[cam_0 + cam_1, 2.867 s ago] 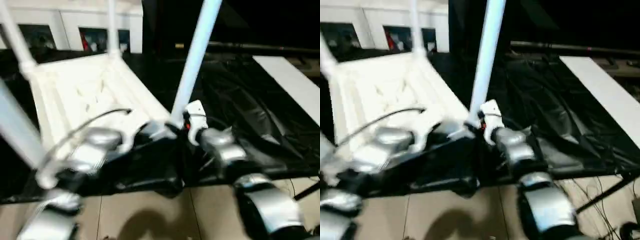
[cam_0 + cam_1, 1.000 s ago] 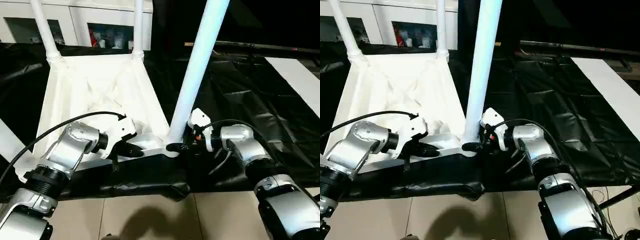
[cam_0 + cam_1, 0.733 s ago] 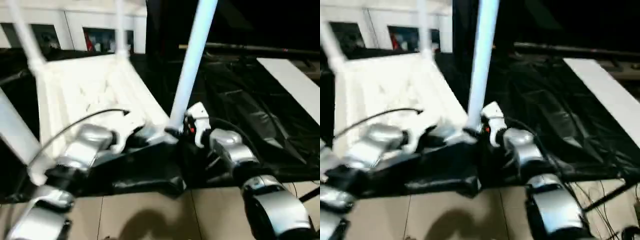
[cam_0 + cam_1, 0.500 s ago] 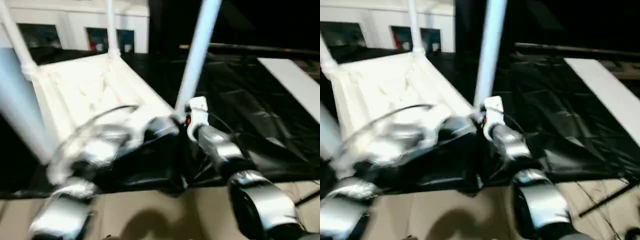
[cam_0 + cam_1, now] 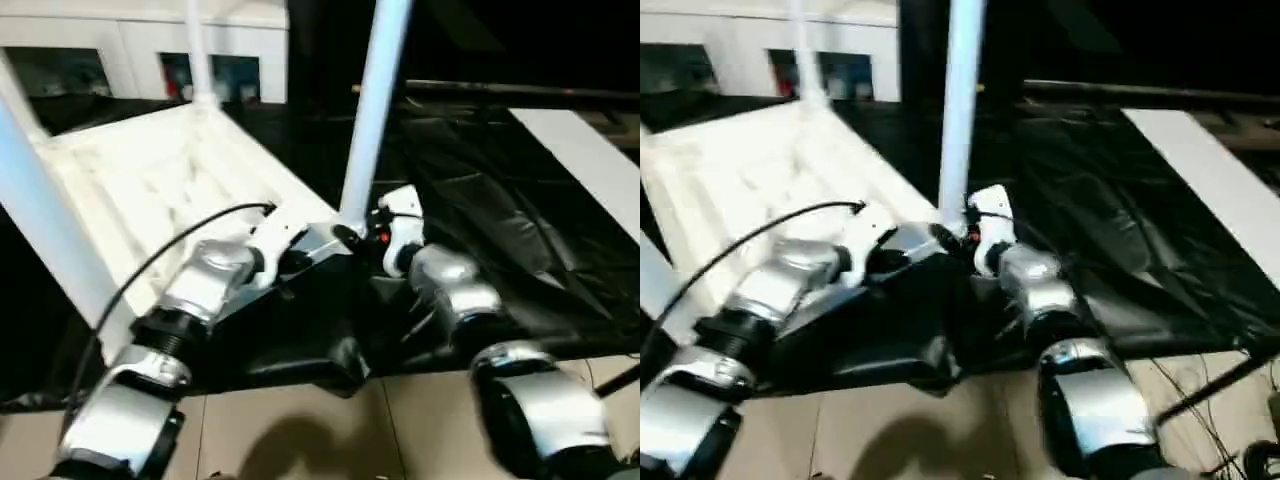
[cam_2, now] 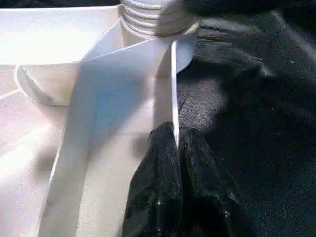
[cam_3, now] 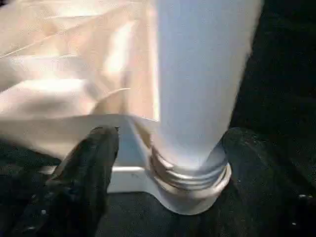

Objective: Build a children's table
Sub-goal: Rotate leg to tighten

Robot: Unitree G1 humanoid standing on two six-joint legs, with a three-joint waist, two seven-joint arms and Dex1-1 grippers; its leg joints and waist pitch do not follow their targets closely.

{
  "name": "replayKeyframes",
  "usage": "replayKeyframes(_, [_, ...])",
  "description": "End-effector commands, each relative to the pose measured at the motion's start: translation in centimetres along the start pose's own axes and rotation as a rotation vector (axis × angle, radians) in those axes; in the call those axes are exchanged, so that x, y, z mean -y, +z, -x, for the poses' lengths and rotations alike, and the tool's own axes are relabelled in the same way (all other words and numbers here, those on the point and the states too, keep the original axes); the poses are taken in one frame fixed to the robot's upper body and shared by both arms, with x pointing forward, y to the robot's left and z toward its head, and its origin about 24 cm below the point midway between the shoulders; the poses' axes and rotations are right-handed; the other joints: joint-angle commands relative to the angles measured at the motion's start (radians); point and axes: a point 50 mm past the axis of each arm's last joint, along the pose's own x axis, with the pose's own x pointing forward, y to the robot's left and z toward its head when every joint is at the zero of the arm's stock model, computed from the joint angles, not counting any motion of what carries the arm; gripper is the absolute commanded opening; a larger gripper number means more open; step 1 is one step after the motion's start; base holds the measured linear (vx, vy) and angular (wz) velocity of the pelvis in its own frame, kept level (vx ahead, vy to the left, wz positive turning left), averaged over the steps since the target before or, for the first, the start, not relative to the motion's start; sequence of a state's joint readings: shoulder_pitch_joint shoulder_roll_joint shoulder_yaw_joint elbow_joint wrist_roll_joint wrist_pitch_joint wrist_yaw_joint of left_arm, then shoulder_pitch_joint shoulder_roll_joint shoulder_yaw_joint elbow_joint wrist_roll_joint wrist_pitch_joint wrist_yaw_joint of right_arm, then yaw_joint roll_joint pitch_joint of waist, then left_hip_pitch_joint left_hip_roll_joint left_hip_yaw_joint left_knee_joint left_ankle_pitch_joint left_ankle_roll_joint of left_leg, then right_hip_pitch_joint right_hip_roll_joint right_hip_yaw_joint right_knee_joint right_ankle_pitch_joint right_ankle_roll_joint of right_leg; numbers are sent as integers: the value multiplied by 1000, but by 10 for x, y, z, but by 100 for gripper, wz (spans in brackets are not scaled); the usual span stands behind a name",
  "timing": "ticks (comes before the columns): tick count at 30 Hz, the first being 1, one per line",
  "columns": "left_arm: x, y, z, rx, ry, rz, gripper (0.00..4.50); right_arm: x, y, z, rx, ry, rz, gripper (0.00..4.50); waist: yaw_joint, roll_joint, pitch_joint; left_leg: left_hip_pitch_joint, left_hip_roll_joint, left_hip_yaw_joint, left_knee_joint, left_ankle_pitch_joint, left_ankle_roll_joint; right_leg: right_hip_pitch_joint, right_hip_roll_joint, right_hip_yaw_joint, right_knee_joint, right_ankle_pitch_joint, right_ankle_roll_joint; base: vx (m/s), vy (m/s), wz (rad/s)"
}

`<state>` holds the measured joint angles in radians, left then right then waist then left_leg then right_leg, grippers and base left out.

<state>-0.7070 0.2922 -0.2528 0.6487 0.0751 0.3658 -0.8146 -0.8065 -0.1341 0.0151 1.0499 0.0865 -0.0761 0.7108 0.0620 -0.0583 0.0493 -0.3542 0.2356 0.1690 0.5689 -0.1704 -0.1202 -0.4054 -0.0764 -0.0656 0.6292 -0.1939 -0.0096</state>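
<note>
The children's table lies upside down, its white ribbed tabletop resting on black sheeting with its legs pointing up. One white leg stands in the near right corner socket, with threads showing at its foot. My left gripper is shut on the tabletop's thin rim right beside that socket. My right gripper is open, one black finger on each side of the leg's foot and not pressing it. Another leg rises at the far corner and a third leg at the near left.
Black sheeting covers the work surface, crumpled at the front edge. A white cabinet with glass doors stands behind. A white board lies at the right. Tiled floor shows in front.
The head view has stayed almost still. Both grippers stay at the near right corner, the left on the rim and the right at the leg's foot.
</note>
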Motion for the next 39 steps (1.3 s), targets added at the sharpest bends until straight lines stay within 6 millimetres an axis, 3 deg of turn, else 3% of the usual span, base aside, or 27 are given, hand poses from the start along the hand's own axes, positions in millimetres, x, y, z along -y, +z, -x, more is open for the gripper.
replayKeyframes(1, [16,-17,-3,-61,-148,-31,0,-7,2,5,-33,183,73,386,15,-5,-61,-9,-5,10,-58,-196,46,55,-55,37,-86,-234,-172,0,0,0])
replayKeyframes(2, [16,-20,4,-66,-195,-48,0,-3,-1,16,-82,273,128,386,15,-5,-63,-6,-2,12,-55,-172,54,53,-53,38,-80,-172,-196,0,0,0])
replayKeyframes(5, [18,-22,13,-64,-276,-72,0,0,-5,26,-137,345,175,386,22,-5,-66,-4,-3,15,-51,-126,70,54,-50,37,-64,-60,-240,0,0,0])
replayKeyframes(9, [22,-27,24,-80,-369,-100,0,2,-8,31,-177,390,201,386,26,-5,-62,1,0,18,-54,-140,62,53,-51,39,-64,-70,-251,0,0,0])
replayKeyframes(10, [25,-29,32,-87,-429,-128,0,2,-9,32,-194,408,217,386,29,1,-63,5,-1,18,-54,-146,52,52,-50,40,-62,-64,-254,0,0,0])
replayKeyframes(13, [27,-31,36,-94,-472,-131,0,0,-10,32,-202,429,225,386,36,4,-62,11,2,22,-55,-172,39,48,-47,40,-62,-56,-263,0,0,0])
replayKeyframes(18, [26,-33,38,-108,-483,-140,0,-7,-10,28,-186,461,215,386,41,5,-60,11,0,20,-59,-200,13,51,-48,42,-65,-91,-246,0,0,0])
replayKeyframes(21, [25,-33,40,-113,-484,-147,0,-9,-9,30,-183,501,195,386,43,4,-63,8,-1,19,-58,-176,16,55,-47,42,-61,-58,-243,0,0,0])
replayKeyframes(25, [24,-34,44,-120,-487,-151,0,-10,-12,31,-196,526,179,351,45,0,-65,6,-1,20,-54,-144,30,56,-47,41,-54,-11,-255,0,0,0])
replayKeyframes(27, [25,-34,45,-121,-492,-150,0,-10,-13,31,-202,533,184,320,46,0,-64,6,-1,20,-55,-149,29,56,-48,40,-56,-25,-253,0,0,0])
replayKeyframes(34, [27,-40,46,-132,-497,-143,0,-11,-16,32,-213,536,181,278,46,-6,-65,5,-1,19,-55,-143,25,56,-49,41,-57,-52,-240,0,0,0])
replayKeyframes(39, [28,-45,47,-149,-495,-127,0,-12,-19,32,-227,527,179,269,44,1,-65,6,-2,19,-54,-137,27,56,-47,41,-55,-32,-245,0,0,0])
